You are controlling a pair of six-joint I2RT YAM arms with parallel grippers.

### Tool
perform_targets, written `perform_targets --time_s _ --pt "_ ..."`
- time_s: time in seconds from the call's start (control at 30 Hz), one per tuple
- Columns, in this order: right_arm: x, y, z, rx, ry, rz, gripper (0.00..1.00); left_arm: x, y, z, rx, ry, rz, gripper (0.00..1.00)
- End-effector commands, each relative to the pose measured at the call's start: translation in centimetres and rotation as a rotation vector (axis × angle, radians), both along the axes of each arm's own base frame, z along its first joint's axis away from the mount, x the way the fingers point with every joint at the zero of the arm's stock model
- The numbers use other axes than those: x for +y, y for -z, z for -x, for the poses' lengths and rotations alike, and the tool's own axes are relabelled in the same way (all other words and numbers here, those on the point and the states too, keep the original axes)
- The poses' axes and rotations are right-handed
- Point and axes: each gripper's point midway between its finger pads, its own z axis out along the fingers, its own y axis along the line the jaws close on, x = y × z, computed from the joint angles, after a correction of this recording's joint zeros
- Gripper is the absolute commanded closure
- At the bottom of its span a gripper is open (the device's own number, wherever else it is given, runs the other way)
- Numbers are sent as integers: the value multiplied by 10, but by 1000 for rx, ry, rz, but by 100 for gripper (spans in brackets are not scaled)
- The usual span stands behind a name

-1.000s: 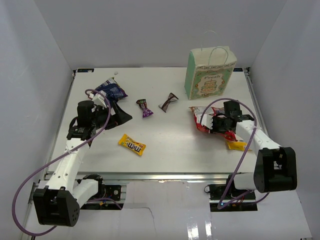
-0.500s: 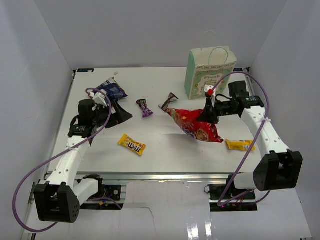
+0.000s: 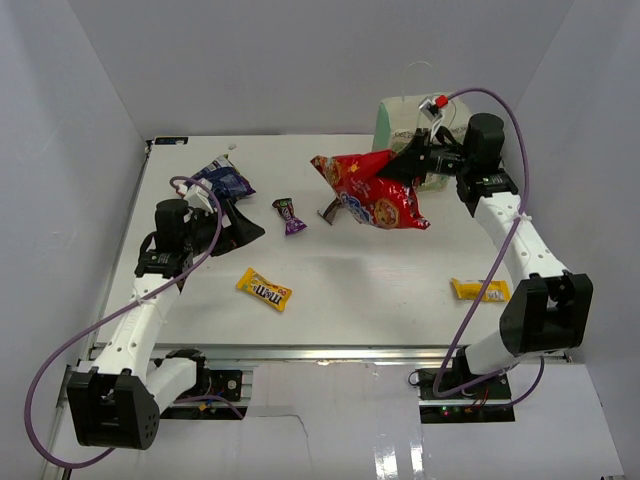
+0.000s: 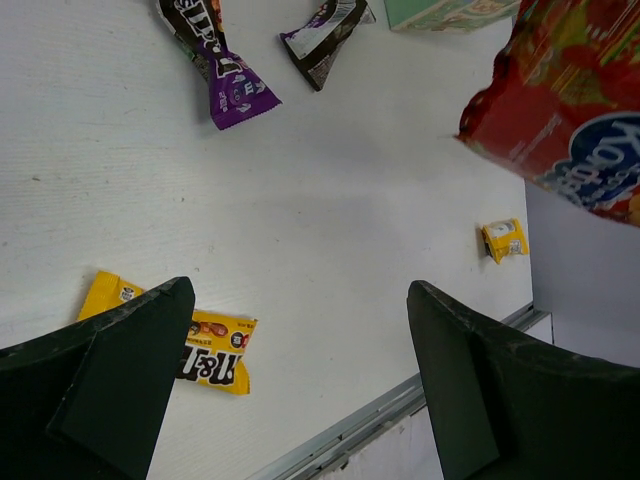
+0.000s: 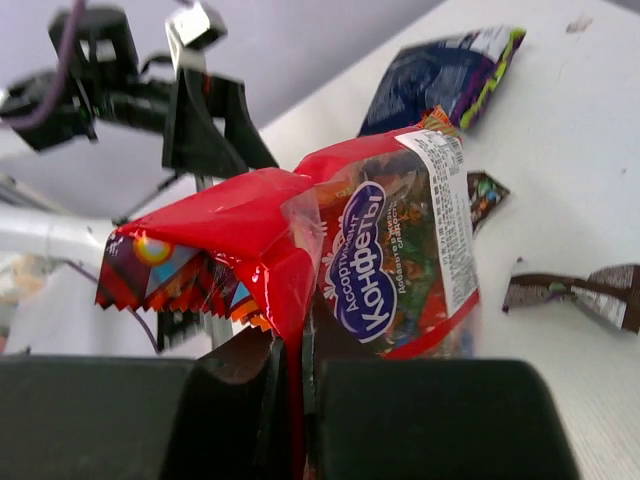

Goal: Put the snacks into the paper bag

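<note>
At the left, the left gripper (image 4: 300, 300) is held wide open and empty beside the dark-blue bag (image 3: 222, 180), with the M&M's packet (image 3: 264, 289) and purple candy (image 3: 289, 215) lying on the tabletop (image 3: 350, 285). Right of centre, the red bag (image 3: 372, 190) is pinched by one edge in the closed right gripper (image 3: 400, 165) and held above the tabletop, in front of the paper bag (image 3: 392, 115) at the far right. The small yellow bar (image 3: 480, 291) is seen at the near right.
</note>
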Motion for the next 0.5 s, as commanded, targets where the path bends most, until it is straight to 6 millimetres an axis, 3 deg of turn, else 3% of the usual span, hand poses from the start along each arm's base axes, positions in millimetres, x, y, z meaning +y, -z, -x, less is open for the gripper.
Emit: perform_targets --time_s 0.0,0.27,0.47 --pt "5 -94 4 -113 -32 -162 92 0 -18 1 -58 -2 10 2" --pt "10 -143 -27 -148 35 -248 92 0 -15 4 -47 -3 17 2" --pt "10 -196 -52 -262 96 -309 92 -1 -20 2 -50 -3 20 2"
